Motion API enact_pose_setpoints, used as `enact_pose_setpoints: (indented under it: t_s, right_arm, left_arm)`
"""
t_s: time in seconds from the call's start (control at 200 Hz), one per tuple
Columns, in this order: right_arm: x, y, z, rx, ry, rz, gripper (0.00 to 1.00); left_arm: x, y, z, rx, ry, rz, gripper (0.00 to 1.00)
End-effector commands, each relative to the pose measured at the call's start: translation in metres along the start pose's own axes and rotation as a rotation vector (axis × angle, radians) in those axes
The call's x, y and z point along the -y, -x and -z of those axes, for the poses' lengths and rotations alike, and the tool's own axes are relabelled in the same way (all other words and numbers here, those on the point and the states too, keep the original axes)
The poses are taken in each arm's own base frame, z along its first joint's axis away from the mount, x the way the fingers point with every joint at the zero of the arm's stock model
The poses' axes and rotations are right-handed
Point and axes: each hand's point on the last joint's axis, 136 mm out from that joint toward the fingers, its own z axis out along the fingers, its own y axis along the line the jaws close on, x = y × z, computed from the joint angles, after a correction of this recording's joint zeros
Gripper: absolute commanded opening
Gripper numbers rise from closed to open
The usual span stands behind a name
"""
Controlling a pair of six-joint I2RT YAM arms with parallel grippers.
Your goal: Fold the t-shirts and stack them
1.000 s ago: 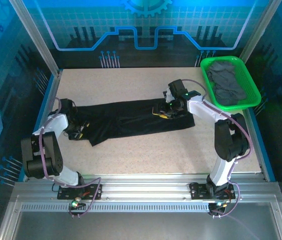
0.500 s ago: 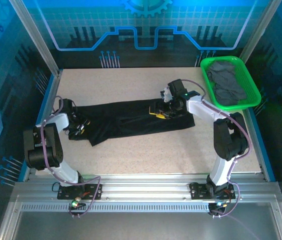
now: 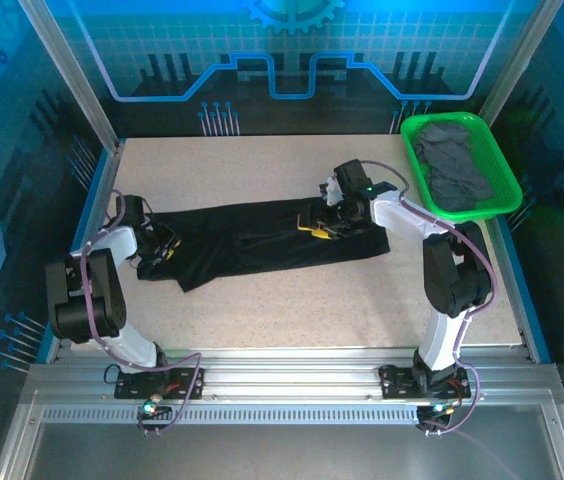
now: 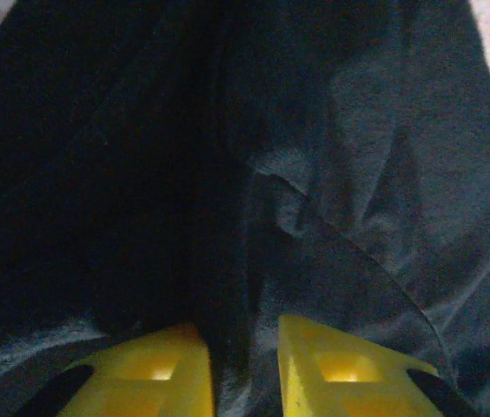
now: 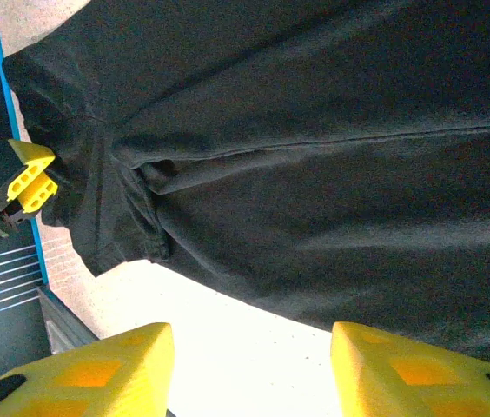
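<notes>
Top view: black t-shirt stretched flat along the counter, grey t-shirts in the green basket (far right). Wrist views give me the grips: left gripper is closing on a shirt fold; right gripper spread wide, empty, at the shirt's edge.

The top camera looks down from behind on the whole table. Both wrist cameras sit close — all three see the black t-shirt.

Left tool — cut off below
</notes>
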Motion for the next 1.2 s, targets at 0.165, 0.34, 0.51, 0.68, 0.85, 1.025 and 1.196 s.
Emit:
enact_pose_setpoints:
  t_s: [0.165,0.34,0.51,0.68,0.85,1.025,1.196]
  right_arm:
    - [-0.006,0.001,-0.002,-0.015,0.014,0.002,0.51]
    - [-0.004,0.001,-0.002,-0.019,0.005,-0.001,0.51]
    - [-0.002,0.0,-0.003,-0.024,-0.005,-0.008,0.51]
    - [-0.001,-0.001,-0.001,-0.026,-0.009,-0.011,0.51]
    - [0.001,-0.005,0.0,-0.027,-0.014,-0.016,0.5]
    - [0.003,-0.01,0.003,-0.025,-0.02,-0.018,0.5]
    - [0.006,-0.014,0.004,-0.025,-0.023,-0.023,0.5]
  left_arm:
    - [0.008,0.0,0.021,0.012,-0.023,-0.061,0.05]
    - [0.016,0.008,0.034,0.038,-0.019,-0.053,0.0]
    - [0.023,0.017,0.039,0.026,0.015,-0.005,0.0]
    - [0.035,0.029,0.035,-0.009,0.032,0.024,0.0]
    - [0.039,0.044,0.022,-0.055,0.094,0.049,0.0]
    - [0.03,0.058,0.001,-0.07,0.169,0.051,0.0]
    - [0.019,0.071,-0.019,-0.06,0.229,0.042,0.0]
